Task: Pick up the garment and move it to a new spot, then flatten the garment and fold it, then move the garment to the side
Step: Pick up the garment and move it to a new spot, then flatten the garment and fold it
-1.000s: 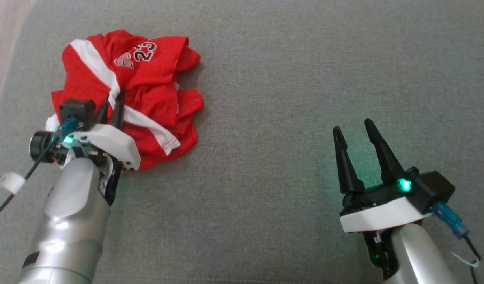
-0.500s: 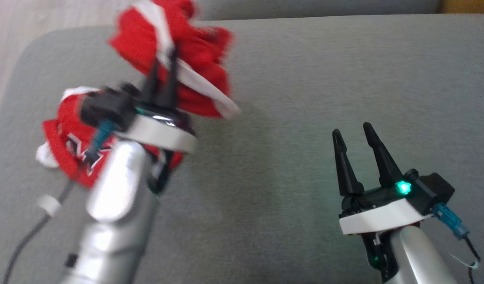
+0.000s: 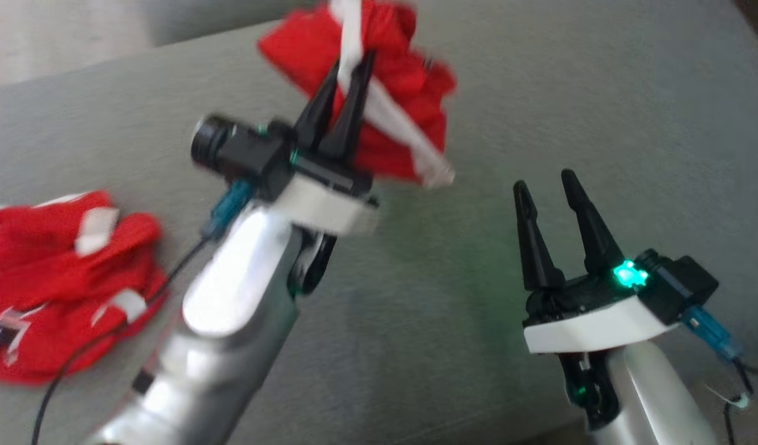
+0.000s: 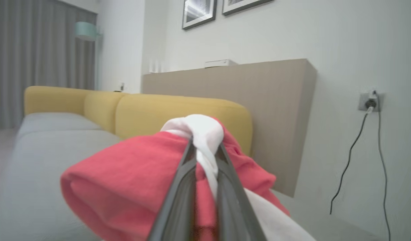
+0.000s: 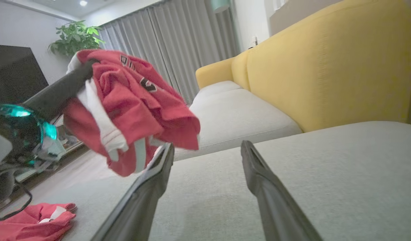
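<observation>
Left gripper [image 3: 353, 60] is clenched on the garment [image 3: 416, 83] at its white stripe [image 4: 205, 129], holding it in the air above the grey seat [image 3: 601, 93]. A second red piece [image 3: 51, 272] lies on the seat, far left. Right gripper [image 3: 543, 179] gapes empty, low right

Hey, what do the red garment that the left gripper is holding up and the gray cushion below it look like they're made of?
The red garment looks like soft knit cloth, probably cotton or polyester jersey, with a matte finish. It bunches and drapes in loose folds, and it has white trim. The gray cushion looks like matte woven upholstery fabric with a fine heathered grain. It is likely padded, though that is a guess.
</observation>
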{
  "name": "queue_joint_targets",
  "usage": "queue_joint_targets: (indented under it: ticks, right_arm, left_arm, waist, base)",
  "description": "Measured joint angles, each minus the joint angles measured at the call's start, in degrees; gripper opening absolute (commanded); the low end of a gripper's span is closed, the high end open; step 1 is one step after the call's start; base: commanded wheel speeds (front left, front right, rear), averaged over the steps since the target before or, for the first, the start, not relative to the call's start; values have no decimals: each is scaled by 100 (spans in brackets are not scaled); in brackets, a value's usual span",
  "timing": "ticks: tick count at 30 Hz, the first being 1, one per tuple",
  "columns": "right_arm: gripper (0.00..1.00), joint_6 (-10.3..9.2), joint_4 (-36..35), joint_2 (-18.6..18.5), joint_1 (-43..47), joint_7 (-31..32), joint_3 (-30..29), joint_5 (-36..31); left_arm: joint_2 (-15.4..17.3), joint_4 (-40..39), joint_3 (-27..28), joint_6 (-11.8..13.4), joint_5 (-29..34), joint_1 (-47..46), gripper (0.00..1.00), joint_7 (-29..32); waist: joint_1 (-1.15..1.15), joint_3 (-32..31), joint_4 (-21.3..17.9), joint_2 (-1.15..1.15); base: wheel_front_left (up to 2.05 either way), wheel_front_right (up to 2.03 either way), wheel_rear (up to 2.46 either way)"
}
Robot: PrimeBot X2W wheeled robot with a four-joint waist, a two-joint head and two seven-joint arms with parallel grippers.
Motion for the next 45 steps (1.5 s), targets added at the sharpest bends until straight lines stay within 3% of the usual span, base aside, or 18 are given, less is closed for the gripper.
queue_joint_targets:
  ticks: [2,3,4,5,10,16,20,24,30,33,39,45]
  right_arm:
    - [100,0,-26,1,-53,-14,11,57]
    - [100,0,-37,0,-63,-14,8,85]
    - [100,0,-45,0,-62,-14,11,94]
    - [100,0,-54,0,-60,-14,9,94]
    - [100,0,-111,2,-62,-14,-62,135]
    - [100,0,-118,2,-63,-14,-226,73]
    - [100,0,-105,2,-60,-14,-324,10]
    - [100,0,-33,2,-50,-14,-489,-99]
    - [100,0,51,1,48,-14,-627,-237]
    - [100,0,113,3,234,-14,-643,-270]
    - [100,0,223,4,524,-14,-748,-305]
    - [100,0,377,8,521,-14,-969,-420]
  left_arm:
    - [0,5,-165,100,-138,-312,0,-7]
    - [-3,32,-261,120,-214,-448,20,-8]
    - [-4,127,-389,123,-267,-568,20,-7]
    - [-8,268,-545,122,-301,-661,100,38]
    - [-10,801,-1137,113,-478,-685,100,145]
    - [5,1100,-1223,188,-528,-633,100,35]
    - [68,1055,-1042,339,-474,-609,100,-23]
    - [394,580,-653,493,-255,-272,100,-57]
    - [978,-205,-116,738,21,1166,100,-57]
    - [1095,-566,113,834,99,1961,100,-57]
    - [968,-954,436,882,198,3068,100,-57]
    - [708,-1063,583,721,441,3125,100,-57]
  waist:
    - [0,87,-238,0]
    - [0,132,-348,0]
    - [0,178,-447,0]
    - [0,226,-540,0]
    - [1,481,-756,0]
    - [1,491,-459,0]
    - [0,403,-211,0]
    - [0,232,161,0]
    - [0,-88,723,0]
    - [-1,-258,950,0]
    - [-2,-519,1330,0]
    - [-1,-587,1597,0]
  base:
    - [0,0,0]
    - [0,0,0]
    - [0,0,0]
    - [0,0,0]
    - [0,0,0]
    - [0,0,0]
    - [0,0,0]
    - [0,0,0]
    - [0,0,0]
    - [0,0,0]
    - [0,0,0]
    - [0,0,0]
